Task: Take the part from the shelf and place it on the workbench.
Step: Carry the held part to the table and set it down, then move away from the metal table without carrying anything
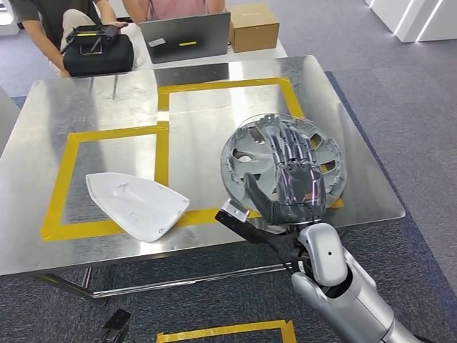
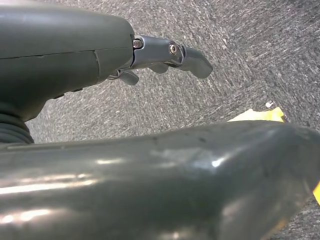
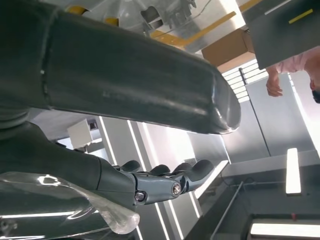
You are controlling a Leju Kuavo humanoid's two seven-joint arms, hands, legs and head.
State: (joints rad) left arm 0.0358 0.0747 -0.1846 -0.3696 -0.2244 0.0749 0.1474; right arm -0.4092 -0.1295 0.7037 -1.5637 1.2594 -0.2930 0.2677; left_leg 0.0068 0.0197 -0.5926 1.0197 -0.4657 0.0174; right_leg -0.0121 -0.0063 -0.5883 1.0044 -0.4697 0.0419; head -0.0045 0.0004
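A round grey wheel cover (image 1: 253,146) lies on the metal workbench (image 1: 48,121), at the front right corner of the right yellow tape square (image 1: 226,86). My right hand (image 1: 290,179) is spread over its middle, from near rim to far rim, fingers straight and pointing away from me, thumb toward the near rim. In the right wrist view the gap between the thumb (image 3: 132,75) and the fingers (image 3: 166,180) holds nothing. Whether the hand touches the cover I cannot tell. My left hand (image 2: 75,55) hangs over grey carpet with its fingers (image 2: 188,57) out and nothing in it.
A white shell-shaped part (image 1: 135,204) lies in the left tape square. At the far edge are a black bag (image 1: 97,50), a laptop (image 1: 186,36) and a cardboard box (image 1: 253,25), with people seated behind. Yellow tape (image 1: 226,332) marks the floor near my feet.
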